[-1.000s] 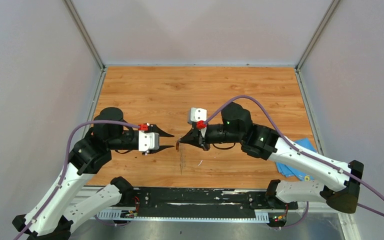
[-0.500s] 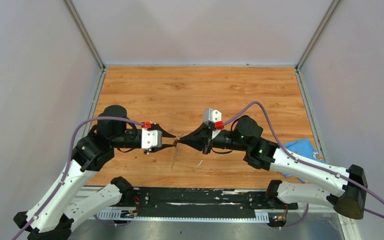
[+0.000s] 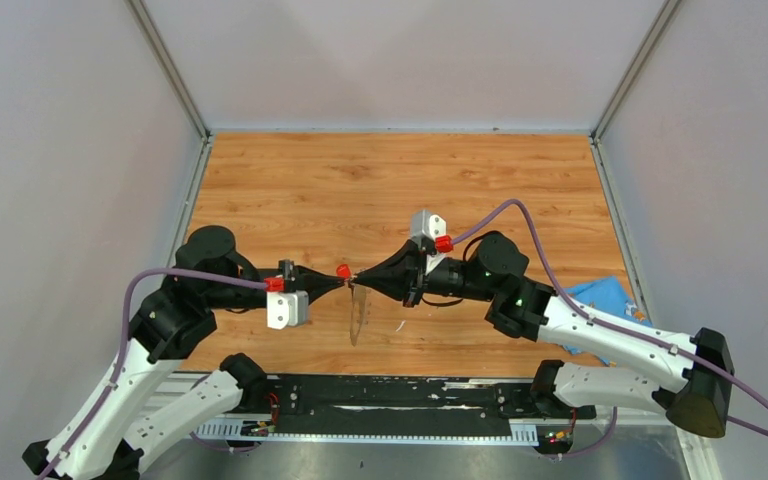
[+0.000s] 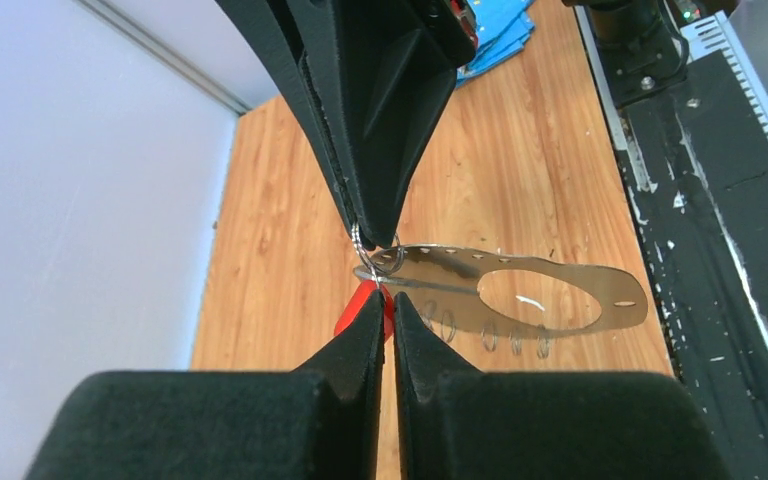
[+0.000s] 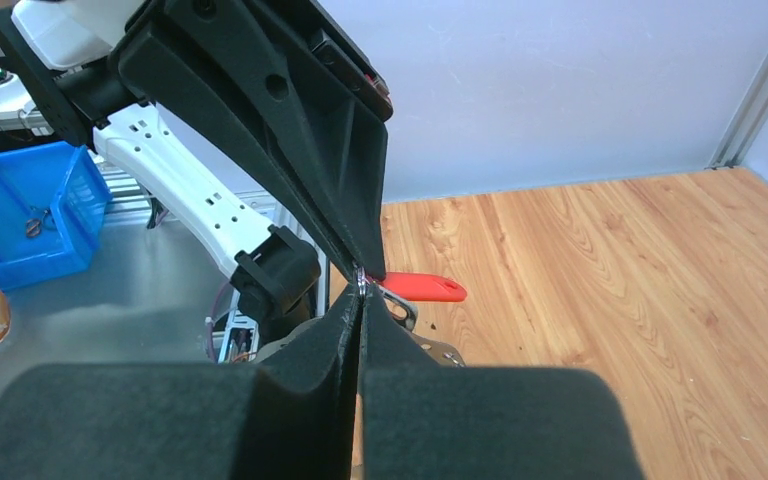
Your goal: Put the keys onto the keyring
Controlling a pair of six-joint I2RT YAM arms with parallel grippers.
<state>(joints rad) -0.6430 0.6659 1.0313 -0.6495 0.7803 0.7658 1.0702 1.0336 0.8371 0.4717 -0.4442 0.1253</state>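
Note:
The red key (image 3: 343,270) is held out level above the table, and my left gripper (image 3: 343,277) is shut on it. In the left wrist view its red head (image 4: 358,308) shows beside my left gripper's (image 4: 387,298) tips. My right gripper (image 3: 360,278) meets the left one tip to tip and is shut on the small wire loop at the top of the keyring (image 3: 357,318). The keyring (image 4: 615,298) is a thin grey plate with an oval hole, and it hangs below the tips. In the right wrist view the red key (image 5: 422,288) juts right past my right gripper (image 5: 360,292).
A blue cloth (image 3: 600,298) lies at the table's right edge under the right arm. A thin white sliver (image 3: 398,325) lies on the wood near the hanging plate. The black base rail (image 3: 390,395) runs along the near edge. Grey walls close in the other sides.
My left gripper has turned a little and gone from open to shut on the red key. The right gripper first shifted, then held still.

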